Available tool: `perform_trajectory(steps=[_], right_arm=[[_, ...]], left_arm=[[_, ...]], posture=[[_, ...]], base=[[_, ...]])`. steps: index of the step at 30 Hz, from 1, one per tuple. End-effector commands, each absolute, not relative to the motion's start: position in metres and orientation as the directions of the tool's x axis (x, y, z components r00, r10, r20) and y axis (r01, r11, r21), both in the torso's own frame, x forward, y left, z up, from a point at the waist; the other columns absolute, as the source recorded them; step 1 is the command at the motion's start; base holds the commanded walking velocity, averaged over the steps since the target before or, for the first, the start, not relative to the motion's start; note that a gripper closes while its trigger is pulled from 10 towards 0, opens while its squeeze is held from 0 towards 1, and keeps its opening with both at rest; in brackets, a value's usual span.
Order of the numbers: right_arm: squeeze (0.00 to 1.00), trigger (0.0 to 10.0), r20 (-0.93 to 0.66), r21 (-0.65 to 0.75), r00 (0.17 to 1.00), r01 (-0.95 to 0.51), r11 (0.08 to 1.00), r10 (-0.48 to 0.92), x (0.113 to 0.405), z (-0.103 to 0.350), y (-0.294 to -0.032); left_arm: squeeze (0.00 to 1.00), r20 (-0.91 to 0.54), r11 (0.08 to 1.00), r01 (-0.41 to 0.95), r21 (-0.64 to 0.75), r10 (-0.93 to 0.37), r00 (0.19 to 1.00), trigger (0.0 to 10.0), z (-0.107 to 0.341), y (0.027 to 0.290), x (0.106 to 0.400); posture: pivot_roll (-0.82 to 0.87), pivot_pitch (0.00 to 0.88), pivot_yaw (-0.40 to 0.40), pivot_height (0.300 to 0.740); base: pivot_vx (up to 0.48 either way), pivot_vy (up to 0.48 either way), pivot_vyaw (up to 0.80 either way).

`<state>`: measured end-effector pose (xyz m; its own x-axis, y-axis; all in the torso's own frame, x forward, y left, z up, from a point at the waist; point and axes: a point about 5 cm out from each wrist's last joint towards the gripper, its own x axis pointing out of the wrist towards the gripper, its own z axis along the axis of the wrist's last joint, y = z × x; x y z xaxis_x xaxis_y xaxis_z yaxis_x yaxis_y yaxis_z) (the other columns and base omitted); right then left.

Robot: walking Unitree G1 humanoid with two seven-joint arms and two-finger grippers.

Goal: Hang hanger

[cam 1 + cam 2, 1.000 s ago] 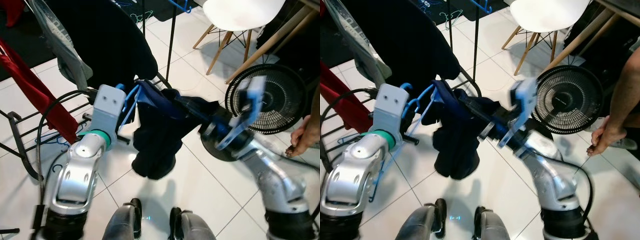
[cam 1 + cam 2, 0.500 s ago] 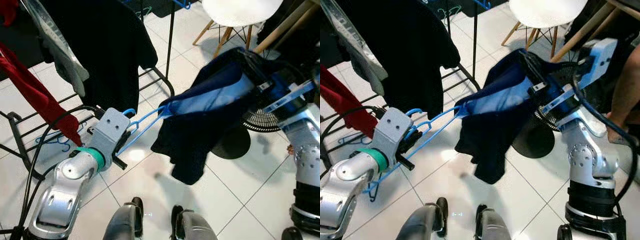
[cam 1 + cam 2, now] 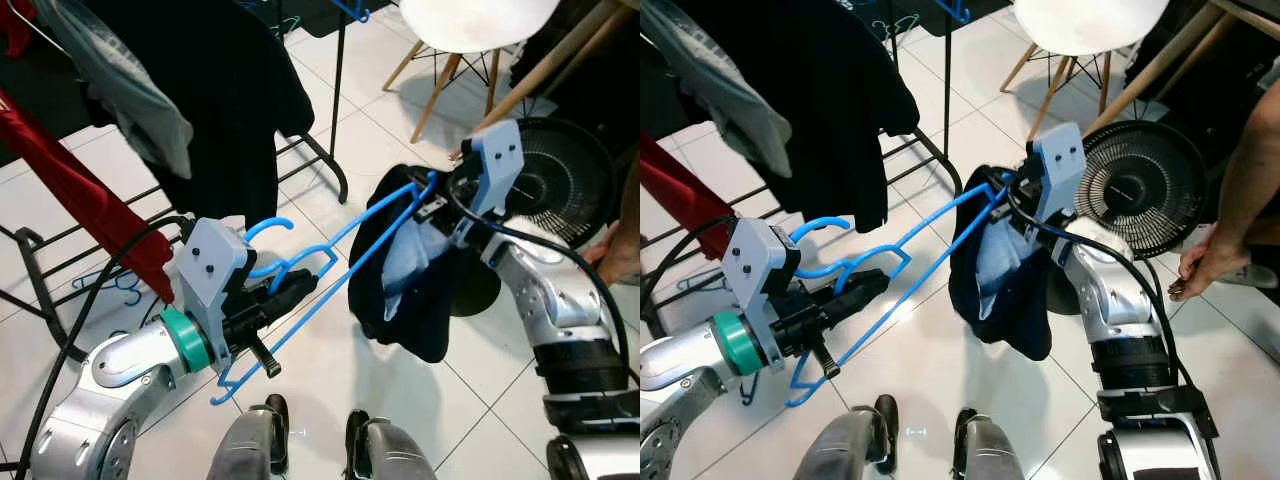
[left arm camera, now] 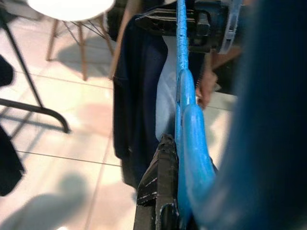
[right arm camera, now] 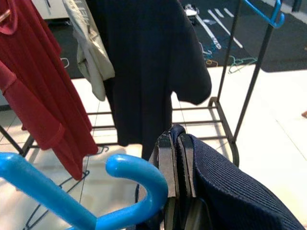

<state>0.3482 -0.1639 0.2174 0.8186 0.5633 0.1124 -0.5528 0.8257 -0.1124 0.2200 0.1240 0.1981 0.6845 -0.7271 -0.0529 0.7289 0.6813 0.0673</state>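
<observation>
A blue plastic hanger (image 3: 330, 250) stretches between my two grippers above the tiled floor. My left gripper (image 3: 285, 293) is shut on its bar near the hook (image 3: 265, 228); the left wrist view shows a black finger (image 4: 160, 184) pressed against the blue hanger (image 4: 184, 110). A navy garment (image 3: 410, 290) hangs bunched beside the hanger's bare far end. My right gripper (image 3: 1015, 200) is shut on that cloth at its top. In the right wrist view the fingers (image 5: 168, 160) pinch the navy garment (image 5: 225, 187) beside the blue hook (image 5: 132, 172).
A black clothes rack (image 3: 341, 110) stands ahead with a black shirt (image 3: 230, 90), a red garment (image 3: 90, 200) and a grey one (image 3: 140, 90). To the right are a black fan (image 3: 565, 190), a white chair (image 3: 480, 20) and a person's hand (image 3: 1205, 265).
The garment, spread wide half a second ago, now hangs bunched beside the hanger's bare far end. My right gripper has come down toward the hanger's tip; my left gripper has lifted the hook end.
</observation>
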Motion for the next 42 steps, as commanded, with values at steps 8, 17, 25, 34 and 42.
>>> perform_trajectory(steps=[8,17,25,34,42], right_arm=[[0.0,10.0,0.148,-0.206,0.579,-0.775,0.598,0.802,0.333,0.244,-0.145],[0.0,10.0,-0.036,-0.336,0.637,-0.734,0.591,0.77,0.325,0.227,-0.184],[0.0,10.0,-0.052,-0.565,0.702,-0.608,0.558,0.711,0.343,0.241,-0.189],[0.0,10.0,0.085,-0.494,0.712,-0.577,0.65,0.697,0.35,0.255,-0.18],[0.0,10.0,0.194,-0.309,0.775,-0.534,0.787,0.602,0.354,0.233,-0.181]], left_arm=[[0.0,-0.077,0.898,0.428,0.106,-0.422,0.903,10.0,0.189,0.149,0.255],[0.0,-0.057,0.914,0.373,0.162,-0.368,0.928,10.0,0.194,0.162,0.255],[0.0,-0.076,0.838,0.503,0.211,-0.499,0.863,10.0,0.188,0.149,0.241],[0.0,-0.083,0.797,0.526,0.296,-0.527,0.846,10.0,0.192,0.15,0.235],[0.0,-0.278,0.625,0.693,0.36,-0.637,0.719,10.0,0.177,0.15,0.22]], posture=[[0.01,0.191,0.051,0.74],[0.01,0.205,0.059,0.74],[0.02,0.205,0.067,0.74],[0.02,0.197,0.065,0.74],[0.03,0.185,0.079,0.74]], base=[[0.0,0.0,0.0],[0.0,0.0,0.0],[0.0,0.0,0.0],[0.0,0.0,0.0],[0.0,0.0,0.0]])
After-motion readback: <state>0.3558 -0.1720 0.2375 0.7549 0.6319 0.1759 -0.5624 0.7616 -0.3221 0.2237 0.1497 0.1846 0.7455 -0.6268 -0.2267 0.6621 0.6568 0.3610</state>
